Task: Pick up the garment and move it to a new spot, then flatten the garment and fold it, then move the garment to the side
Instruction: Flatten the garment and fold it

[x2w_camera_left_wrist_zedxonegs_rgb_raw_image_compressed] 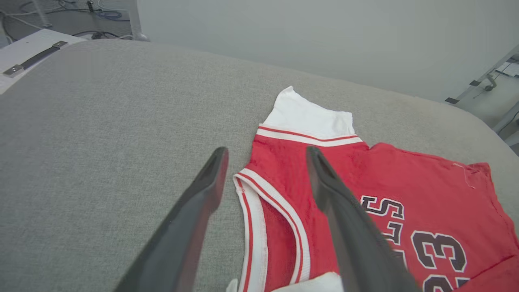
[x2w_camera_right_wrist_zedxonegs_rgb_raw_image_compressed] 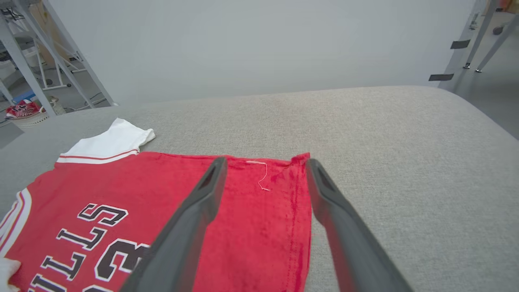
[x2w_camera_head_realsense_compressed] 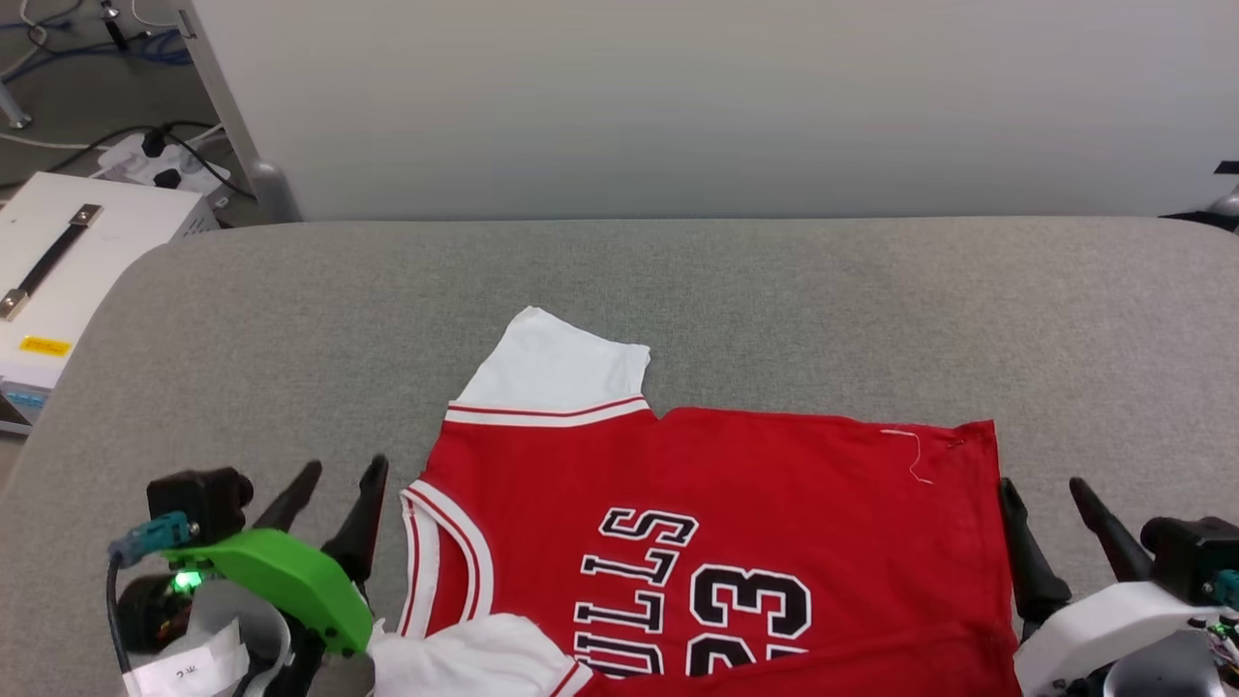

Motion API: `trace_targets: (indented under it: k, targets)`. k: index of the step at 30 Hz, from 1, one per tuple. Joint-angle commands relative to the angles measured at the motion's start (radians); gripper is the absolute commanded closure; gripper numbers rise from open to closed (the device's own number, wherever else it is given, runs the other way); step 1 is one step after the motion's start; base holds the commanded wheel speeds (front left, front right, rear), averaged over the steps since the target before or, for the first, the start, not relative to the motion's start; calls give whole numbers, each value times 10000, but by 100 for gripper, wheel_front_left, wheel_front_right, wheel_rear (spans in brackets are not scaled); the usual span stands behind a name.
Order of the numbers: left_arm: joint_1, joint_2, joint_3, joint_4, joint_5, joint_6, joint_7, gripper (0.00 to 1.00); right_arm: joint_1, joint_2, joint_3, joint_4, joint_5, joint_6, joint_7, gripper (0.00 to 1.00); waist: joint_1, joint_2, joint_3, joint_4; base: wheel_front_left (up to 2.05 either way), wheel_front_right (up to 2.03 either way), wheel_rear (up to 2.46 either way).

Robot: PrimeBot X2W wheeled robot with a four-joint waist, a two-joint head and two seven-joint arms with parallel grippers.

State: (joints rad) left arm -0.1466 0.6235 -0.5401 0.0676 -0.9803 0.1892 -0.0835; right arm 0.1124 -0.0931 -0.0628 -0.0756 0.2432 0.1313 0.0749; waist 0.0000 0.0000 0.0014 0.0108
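Garment [x2w_camera_head_realsense_compressed: 716, 503] flat on grey padded surface [x2w_camera_head_realsense_compressed: 290, 319]; left fingers [x2w_camera_head_realsense_compressed: 360, 518], right fingers [x2w_camera_head_realsense_compressed: 1026, 552], both spread apart, holding nothing

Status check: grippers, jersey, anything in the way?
Left gripper open, empty, at the neck end. Right gripper open, empty, at the hem. Garment lying print-up on grey cushion, near side folded over. Nothing blocking seen.

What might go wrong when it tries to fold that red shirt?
Three guesses. The near sleeve lies bunched at the shirt's edge, so folding now may trap that lump. The open left end effector sits by the collar and might pinch just one layer. The open right end effector is by the hem, where a loose thread might snag a finger.
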Motion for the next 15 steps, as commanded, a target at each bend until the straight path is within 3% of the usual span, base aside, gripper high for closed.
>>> trace_targets:
  k: [1,8,15]
  targets:
    - [-337,-127,102,19,238,41,-314,0,-248,45,42,-147,-136,-6,-171,0,0,0,330,-131,0,0,0]
    - [-1661,-373,207,558,1003,107,-986,0,-1010,182,346,-870,-386,-6,-697,0,0,0,1608,-526,0,0,0]
    - [-3506,-508,24,1486,1241,-559,-541,0,-1750,282,421,-1117,-471,-6,-837,0,0,0,2848,-1045,0,0,0]
